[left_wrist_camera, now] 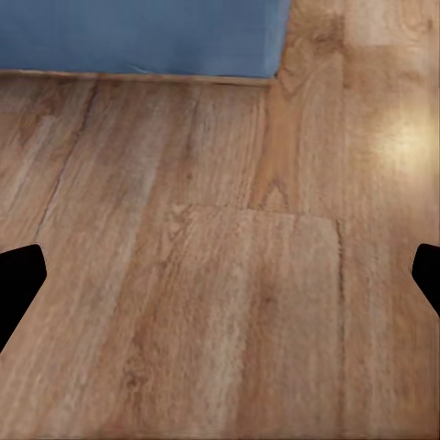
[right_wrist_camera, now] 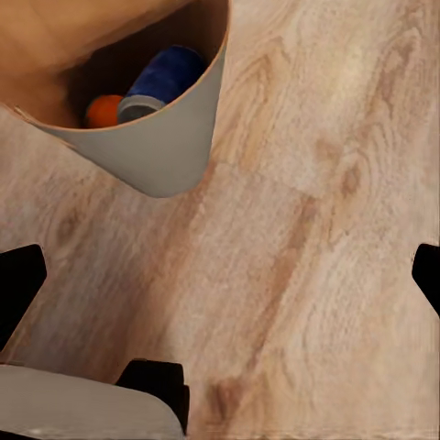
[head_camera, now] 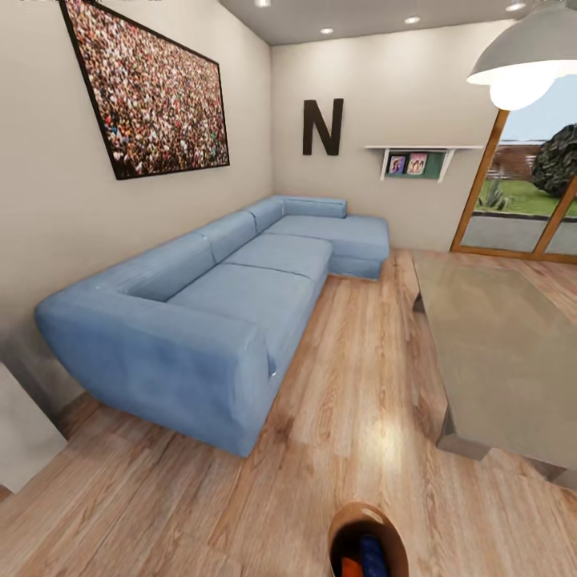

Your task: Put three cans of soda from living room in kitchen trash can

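A round copper bin [right_wrist_camera: 151, 137] holding blue [right_wrist_camera: 165, 81] and orange cans [right_wrist_camera: 104, 110] stands on wood-grain floor [right_wrist_camera: 302, 275] beyond both wide-open, empty jaws.

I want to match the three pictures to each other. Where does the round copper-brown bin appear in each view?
Head view: round copper-brown bin at the bottom edge, right of centre, with a dark blue can inside.
Left wrist view: I cannot find the bin; there is wooden floor and the light-blue sofa's base.
Right wrist view: bin at the upper left, blue can inside.
Shared landmark: the wooden plank floor.
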Controlling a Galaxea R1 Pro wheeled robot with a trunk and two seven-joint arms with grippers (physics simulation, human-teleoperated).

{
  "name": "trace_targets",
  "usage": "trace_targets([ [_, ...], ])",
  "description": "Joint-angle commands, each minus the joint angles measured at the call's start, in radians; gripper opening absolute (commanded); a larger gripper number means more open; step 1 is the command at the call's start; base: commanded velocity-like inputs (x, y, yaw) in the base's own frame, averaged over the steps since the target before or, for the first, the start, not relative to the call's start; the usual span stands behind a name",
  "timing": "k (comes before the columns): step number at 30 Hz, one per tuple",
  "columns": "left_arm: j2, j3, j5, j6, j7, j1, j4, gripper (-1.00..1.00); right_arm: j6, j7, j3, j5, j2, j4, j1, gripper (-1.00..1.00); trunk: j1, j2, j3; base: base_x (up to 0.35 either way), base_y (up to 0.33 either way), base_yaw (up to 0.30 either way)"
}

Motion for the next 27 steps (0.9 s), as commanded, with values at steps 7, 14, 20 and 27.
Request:
trace_targets([
  [7, -0.001, 0.002, 0.034, -0.027, 0.007, 0.023, 0.001, 1.00, -0.022, -0.016, 0.000, 0.000, -0.024, 0.091, 0.000, 1.00, -0.027, 0.049, 0.022, 0.000, 0.000, 0.000],
  [14, -0.002, 0.002, 0.144, -0.027, 0.012, 0.056, 0.001, 1.00, -0.026, -0.087, 0.004, 0.002, -0.036, 0.177, 0.000, 1.00, -0.054, 0.098, 0.044, 0.000, 0.000, 0.000],
  [20, -0.002, 0.002, 0.261, -0.027, 0.015, 0.092, 0.006, 1.00, -0.024, -0.110, 0.007, 0.003, -0.036, 0.220, 0.000, 1.00, -0.077, 0.140, 0.063, 0.000, 0.000, 0.000],
  [27, -0.002, 0.003, 0.323, -0.017, 0.033, 0.102, 0.101, 1.00, -0.020, -0.116, 0.007, 0.002, -0.035, 0.237, 0.000, 1.00, -0.104, 0.189, 0.085, 0.000, 0.000, 0.000],
])
